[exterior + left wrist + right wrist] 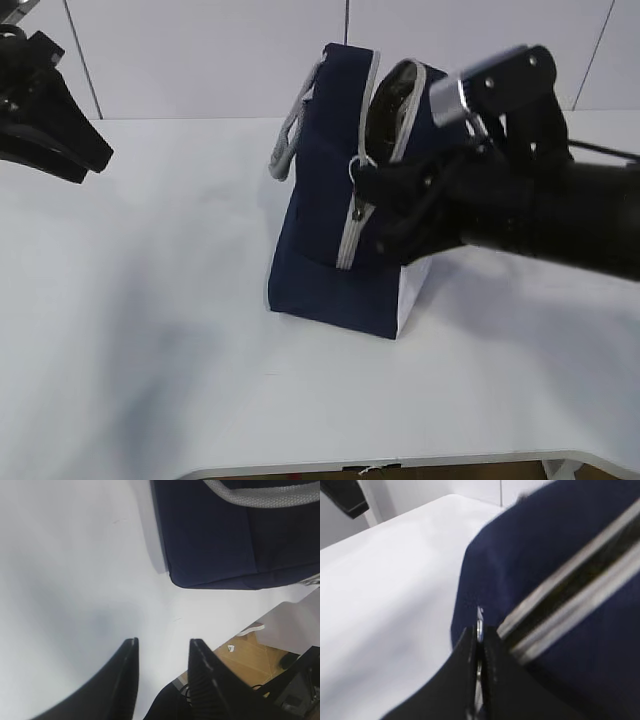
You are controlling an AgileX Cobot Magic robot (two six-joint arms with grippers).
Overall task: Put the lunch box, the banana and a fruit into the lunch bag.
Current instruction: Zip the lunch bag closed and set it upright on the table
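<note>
You're at a lab-style robot bench: a bare white table (150, 330) against plain white wall panels (200, 50), with wooden flooring (250, 655) visible past the table's edge.

White counter (150, 330) fills most of the exterior view, matte, soft grey shadows across it, curved front edge at 6 o'clock. Behind it at 12 o'clock a pale panelled wall (200, 50) with thin dark vertical seams (346, 25). Light is even and diffuse, no hard highlights. Left wrist view: past the counter edge at 4 o'clock, a wood-tone floor (250, 655) with a small white scrap (231, 648) on it.
</note>
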